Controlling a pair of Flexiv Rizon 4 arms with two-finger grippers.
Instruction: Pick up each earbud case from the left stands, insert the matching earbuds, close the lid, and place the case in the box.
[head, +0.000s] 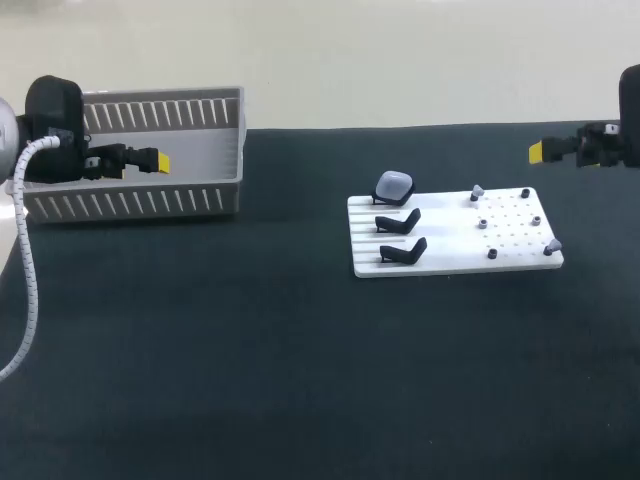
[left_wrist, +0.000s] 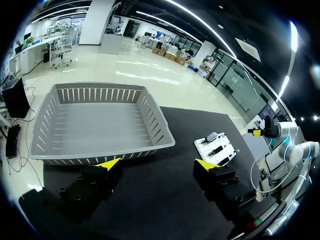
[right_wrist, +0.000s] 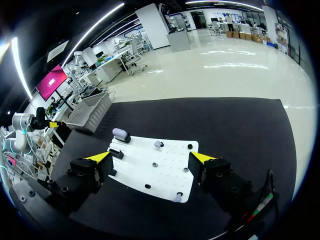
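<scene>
One pale grey earbud case (head: 394, 186) sits on the rearmost of three black stands at the left end of a white board (head: 450, 215). The other two stands (head: 398, 221) (head: 403, 251) are empty. Small grey earbuds (head: 477, 190) (head: 552, 245) and dark pegs lie on the board's right half. My left gripper (head: 155, 161) hangs open over the grey basket (head: 130, 205), nothing between its fingers (left_wrist: 109, 163). My right gripper (head: 540, 152) hovers open behind the board's right end. In the right wrist view the board (right_wrist: 165, 172) and case (right_wrist: 120, 133) lie ahead of the open gripper (right_wrist: 150, 157).
The slatted grey basket (left_wrist: 160, 125) stands at the table's back left corner with nothing in it. Dark table cloth spreads wide in front of the board and basket. A white cable hangs from my left arm (head: 28, 280).
</scene>
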